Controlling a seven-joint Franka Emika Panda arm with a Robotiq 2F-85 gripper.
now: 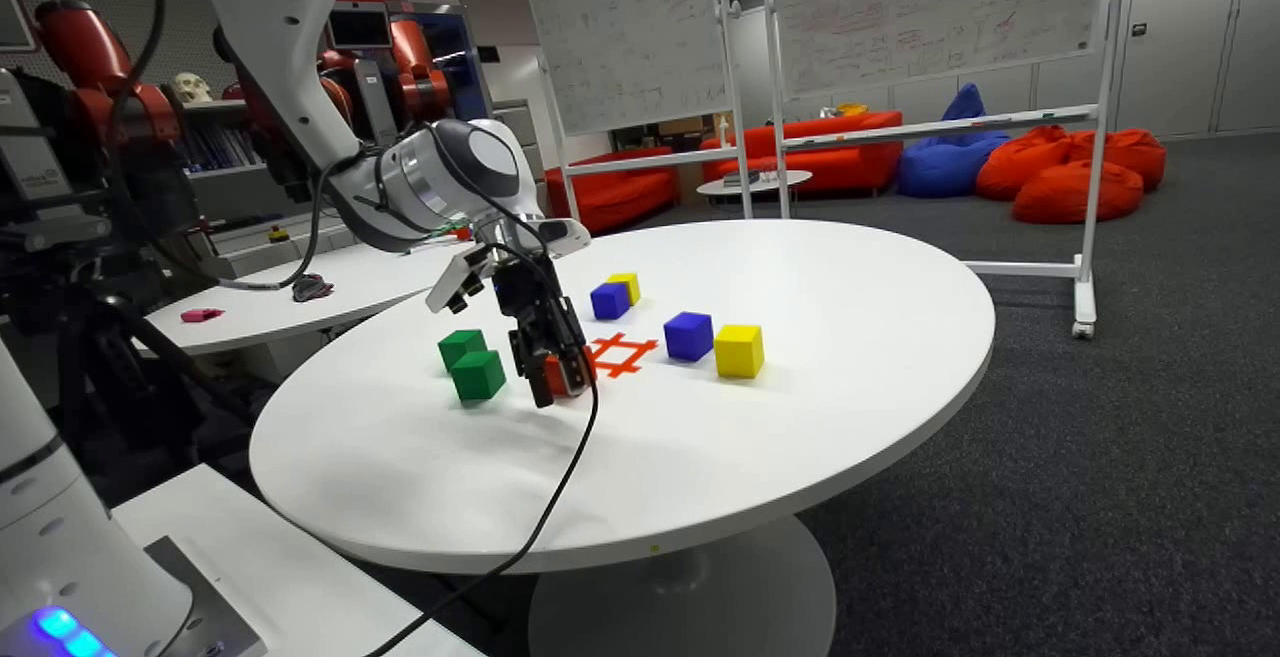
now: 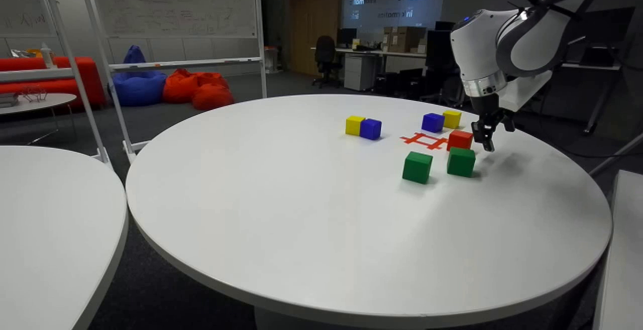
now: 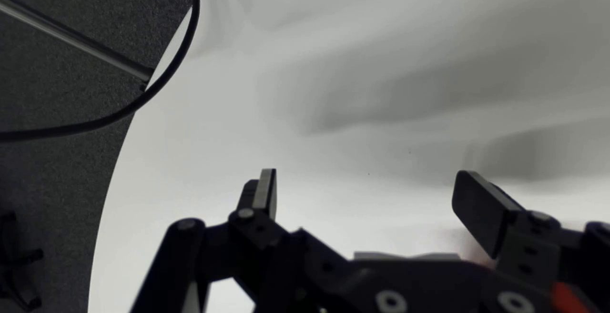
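Released pincer (image 3: pixel 365 189) hanging beside the red block (image 2: pixel 459 140)

In an exterior view, a yellow block (image 2: pixel 354 125) and a blue block (image 2: pixel 370 129) are sitting close together on the desk (image 2: pixel 281 209); a green block (image 2: pixel 417 167) is standing nearer; a red lattice (image 2: pixel 416 136) is lying flat, with another blue block (image 2: pixel 432 122) and another yellow block (image 2: pixel 452 119) behind; the red block is resting just left of the pincer, another green block (image 2: pixel 460 162) in front; the pincer's fingers (image 3: pixel 479 203) are standing apart.
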